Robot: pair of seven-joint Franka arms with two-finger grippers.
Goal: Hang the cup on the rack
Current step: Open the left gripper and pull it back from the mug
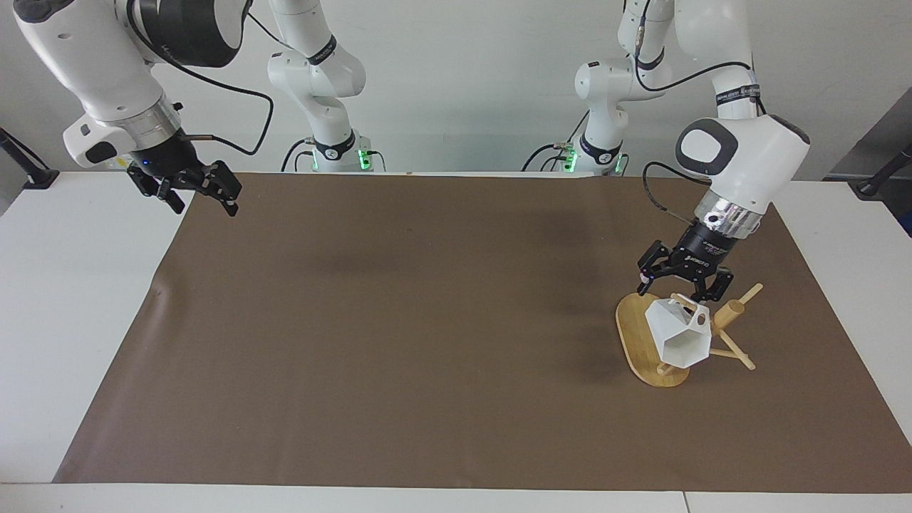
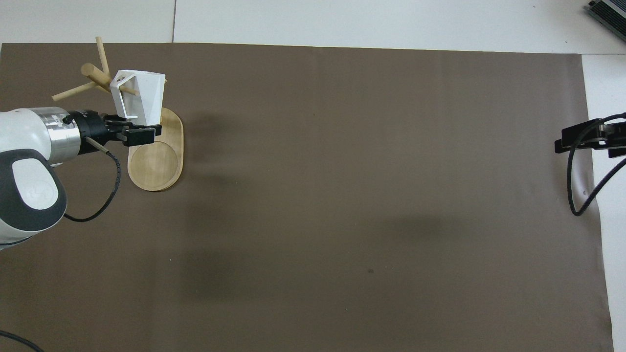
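The white faceted cup [image 1: 677, 336] [image 2: 144, 97] hangs by its handle on a peg of the bamboo rack [image 1: 734, 312] [image 2: 91, 71], tilted over the rack's oval base [image 1: 633, 335] [image 2: 156, 166]. My left gripper [image 1: 680, 292] [image 2: 148, 134] is open just above the cup, with its fingers spread and apart from the cup. The right gripper [image 1: 205, 204] [image 2: 562, 142] waits open in the air over the mat's edge at the right arm's end of the table.
A brown mat [image 1: 427, 320] [image 2: 367, 195] covers most of the white table [image 1: 78, 285]. The rack stands on the mat at the left arm's end, and its pegs [image 1: 748, 292] stick out sideways.
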